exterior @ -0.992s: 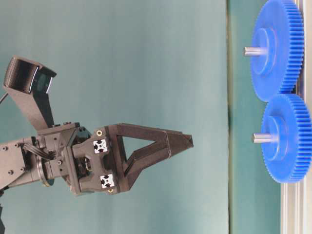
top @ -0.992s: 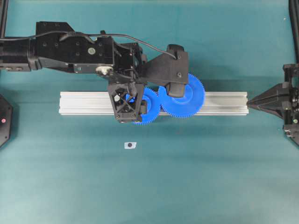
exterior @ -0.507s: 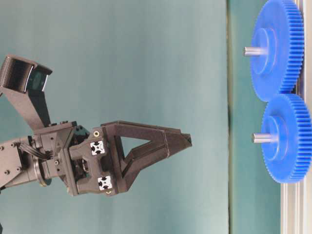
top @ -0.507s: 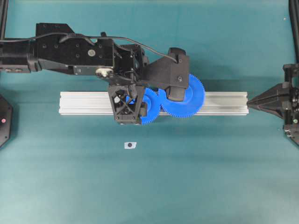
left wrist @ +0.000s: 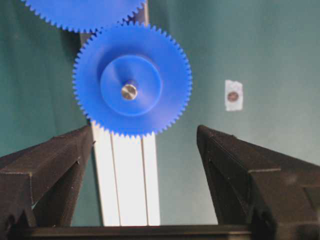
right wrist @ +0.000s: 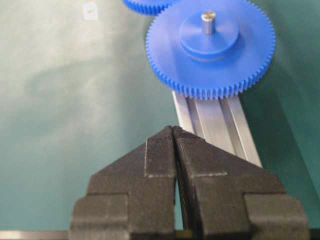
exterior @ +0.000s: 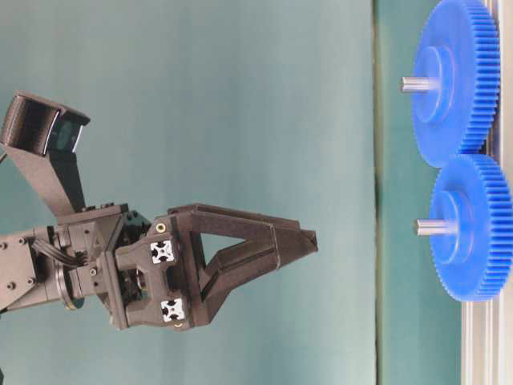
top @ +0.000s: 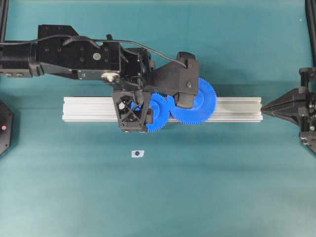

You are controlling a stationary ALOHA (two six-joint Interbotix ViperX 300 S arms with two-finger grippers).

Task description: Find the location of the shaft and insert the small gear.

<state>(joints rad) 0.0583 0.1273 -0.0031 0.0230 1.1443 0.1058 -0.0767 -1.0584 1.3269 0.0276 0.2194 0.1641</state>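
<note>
- Two blue gears sit side by side on the rail (top: 232,109), teeth meshed.
- Small gear (left wrist: 131,78) is on its shaft (left wrist: 129,91).
- Left gripper (left wrist: 145,145) hangs above it, wide, holding nothing.
- Right gripper (right wrist: 173,131) is pressed together, far off.

Blue small gear (left wrist: 132,79) on silvery shaft (left wrist: 129,91); ribbed silver rail (top: 89,108); teal table (top: 197,187); white tag (left wrist: 233,95), black dot.

A teal table (top: 222,187) carries an aluminium rail (top: 237,109) and a small white tag (top: 137,153).
</note>
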